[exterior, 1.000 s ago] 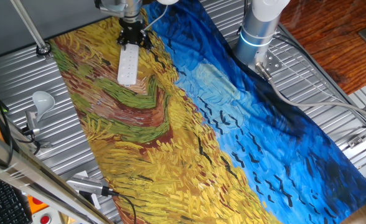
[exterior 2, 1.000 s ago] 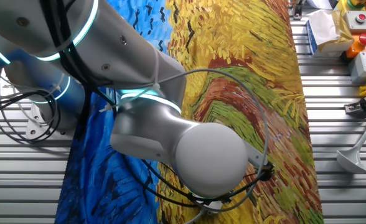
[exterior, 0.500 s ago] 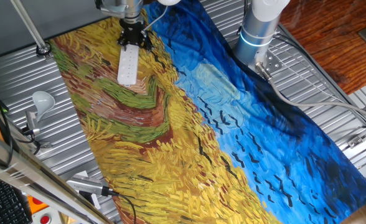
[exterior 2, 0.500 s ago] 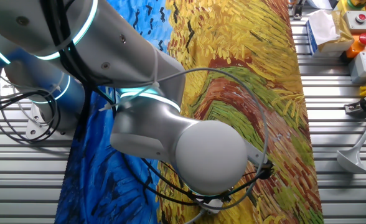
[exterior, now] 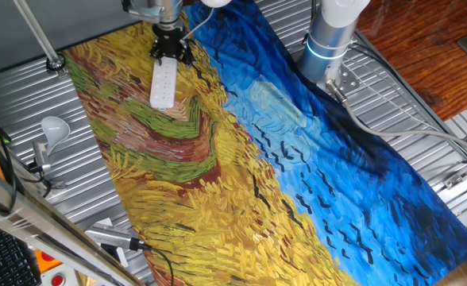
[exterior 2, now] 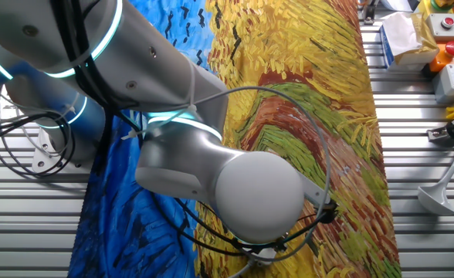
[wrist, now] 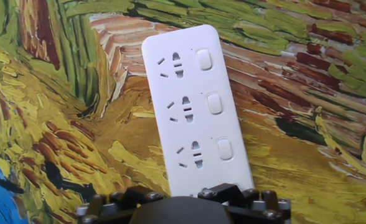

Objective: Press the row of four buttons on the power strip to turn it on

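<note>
At the far left of the painted cloth, in one fixed view, we see the power strip lying flat, its long side running near to far, with our gripper standing at its far end, right over or on that end; whether it touches we cannot tell, and the fingertips are too small and dark there to say whether they are apart or together. A white ladle sits well apart on the metal table to the left. From the other fixed view our own arm fills the picture and hides both strip and gripper, so it tells us nothing of either. Looking along the fingers in the hand view, we see the strip reaching away from us, with three buttons of the row in a line along its right side, each beside a socket; the fourth is presumably hidden under the dark gripper body at the bottom edge. No fingertips show here either, so their state stays unknown. We judge that we are at the first press, on the button at our end. Next we would need a short lift, a shift along the strip to the neighbouring button, and a straight push down on its right side.
</note>
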You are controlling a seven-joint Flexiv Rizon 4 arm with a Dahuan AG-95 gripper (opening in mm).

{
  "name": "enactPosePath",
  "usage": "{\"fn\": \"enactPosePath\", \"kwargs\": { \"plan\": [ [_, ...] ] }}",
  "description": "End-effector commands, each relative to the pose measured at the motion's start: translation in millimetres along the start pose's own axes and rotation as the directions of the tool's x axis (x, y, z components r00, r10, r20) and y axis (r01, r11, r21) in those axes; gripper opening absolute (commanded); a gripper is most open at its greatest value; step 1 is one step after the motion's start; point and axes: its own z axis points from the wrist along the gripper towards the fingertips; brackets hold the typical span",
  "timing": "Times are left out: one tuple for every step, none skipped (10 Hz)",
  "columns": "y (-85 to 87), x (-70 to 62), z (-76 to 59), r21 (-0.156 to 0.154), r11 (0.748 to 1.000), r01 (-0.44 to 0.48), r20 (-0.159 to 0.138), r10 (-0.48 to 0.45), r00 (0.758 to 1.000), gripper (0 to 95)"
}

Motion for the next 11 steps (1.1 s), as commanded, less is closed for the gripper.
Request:
{"fn": "enactPosePath", "kwargs": {
  "plan": [
    [1.5, 0.0, 6.2, -0.003, 1.000, -0.002, 0.010, 0.002, 1.000, 76.0],
    [1.5, 0.3, 8.2, -0.004, 1.000, 0.001, 0.015, -0.001, 1.000, 76.0],
    [1.5, 0.5, 9.0, -0.008, 1.000, 0.004, 0.021, -0.003, 1.000, 76.0],
    [1.4, 0.9, 9.1, -0.006, 1.000, 0.013, 0.023, -0.013, 1.000, 95.0],
    [1.3, 1.6, 9.5, -0.006, 1.000, 0.017, 0.025, -0.017, 1.000, 95.0],
    [1.4, 1.9, 10.3, -0.007, 1.000, 0.016, 0.025, -0.016, 1.000, 95.0],
    [2.3, 3.0, 15.7, -0.010, 1.000, 0.010, 0.031, -0.010, 0.999, 95.0],
    [2.4, 3.1, 16.7, -0.008, 1.000, 0.005, 0.028, -0.004, 1.000, 95.0],
    [2.3, 2.9, 15.4, -0.006, 1.000, 0.005, 0.024, -0.005, 1.000, 95.0],
    [2.2, 2.8, 14.0, -0.003, 1.000, 0.009, 0.020, -0.009, 1.000, 95.0],
    [2.2, 2.6, 12.6, -0.004, 1.000, 0.007, 0.018, -0.007, 1.000, 95.0]
  ]
}}
